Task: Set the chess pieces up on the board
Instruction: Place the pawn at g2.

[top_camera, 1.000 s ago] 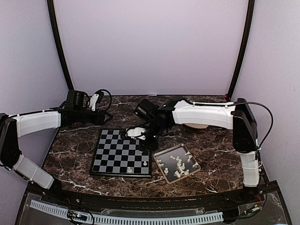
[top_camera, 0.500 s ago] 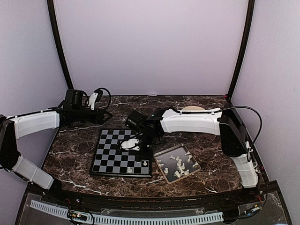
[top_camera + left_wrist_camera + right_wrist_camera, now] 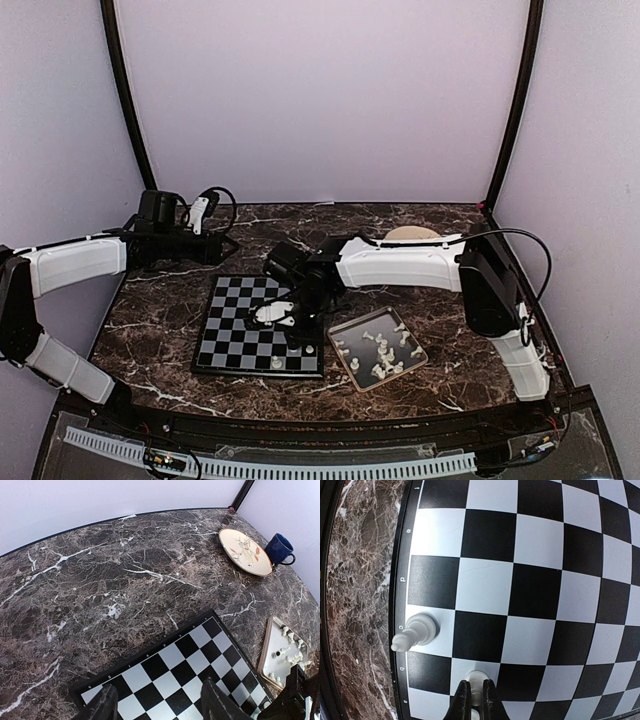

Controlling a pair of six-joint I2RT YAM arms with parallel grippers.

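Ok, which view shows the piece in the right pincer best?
Right wrist: the piece sits clamped in the right pincer, over a light square one row in from the board edge. In the top view the arm hides it. The left wrist view shows board squares and only a bit of that piece.

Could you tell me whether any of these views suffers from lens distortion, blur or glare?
Right wrist: strong fisheye, the board's square lines bow outward; sharp focus. Left wrist: the table's far edge curves; otherwise crisp. Top external: soft and lilac-tinted, so the chess pieces in the tray are blurred specks.
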